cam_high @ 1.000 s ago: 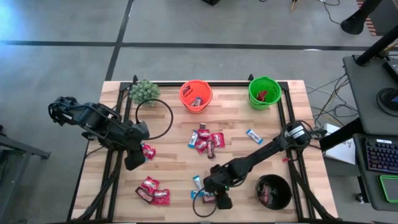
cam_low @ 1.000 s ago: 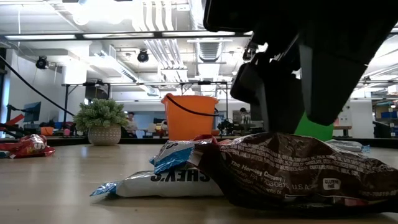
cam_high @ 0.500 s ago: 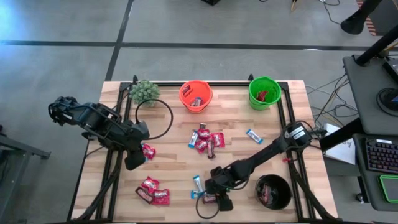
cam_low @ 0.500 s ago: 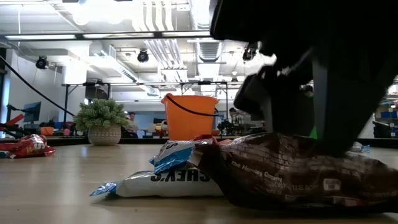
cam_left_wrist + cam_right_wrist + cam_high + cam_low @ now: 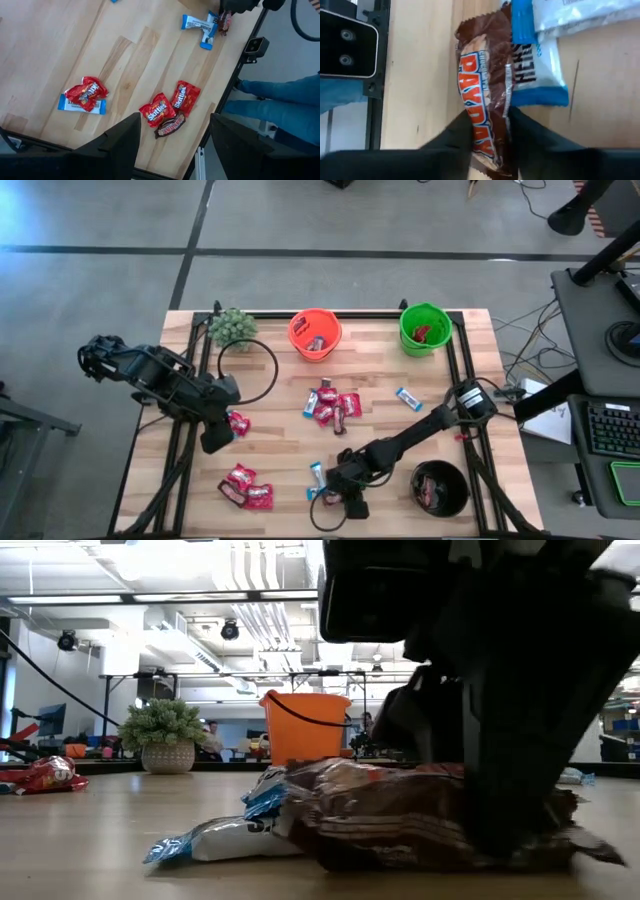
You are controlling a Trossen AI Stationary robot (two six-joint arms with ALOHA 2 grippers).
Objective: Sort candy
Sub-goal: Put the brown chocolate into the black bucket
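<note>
Pinching a brown candy bar (image 5: pixel 484 95) at the table's (image 5: pixel 280 450) six o'clock edge, the right gripper (image 5: pixel 345 498) squeezes; the left gripper (image 5: pixel 212 442), about half open, hovers at nine o'clock.

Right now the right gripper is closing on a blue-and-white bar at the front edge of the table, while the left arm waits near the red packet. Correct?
Not quite. The right gripper is closing on the brown bar, as the right wrist view shows; the blue-and-white bar lies beside it, ungripped. The rest holds: it is at the table's front edge, and the left gripper waits near a red packet.
</note>
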